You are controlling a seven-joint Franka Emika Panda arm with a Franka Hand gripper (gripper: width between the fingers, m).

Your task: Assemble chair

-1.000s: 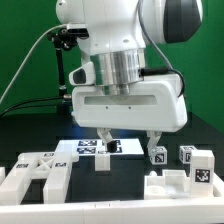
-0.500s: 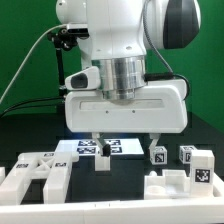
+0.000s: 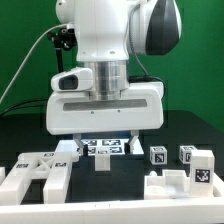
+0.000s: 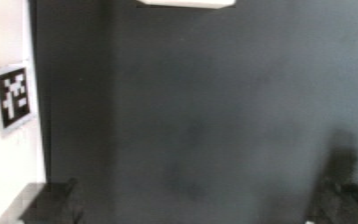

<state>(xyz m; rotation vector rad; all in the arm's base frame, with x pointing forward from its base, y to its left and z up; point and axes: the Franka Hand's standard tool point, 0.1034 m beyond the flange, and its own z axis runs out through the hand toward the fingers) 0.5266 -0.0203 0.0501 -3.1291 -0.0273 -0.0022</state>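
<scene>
Entry: claw [image 3: 100,139], fingers spread wide, empty, hovering over bare black table. Chair parts [image 3: 40,172] lie loose along the counter [image 3: 25,140] front, none joined. We judge an approach step; next we must descend onto a part. Since the earlier frame, we have shifted toward the exterior view's left.

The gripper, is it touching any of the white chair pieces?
Apart. The wrist view shows only bare black table between the open fingers; the exterior view shows the gripper above the chair pieces.
</scene>
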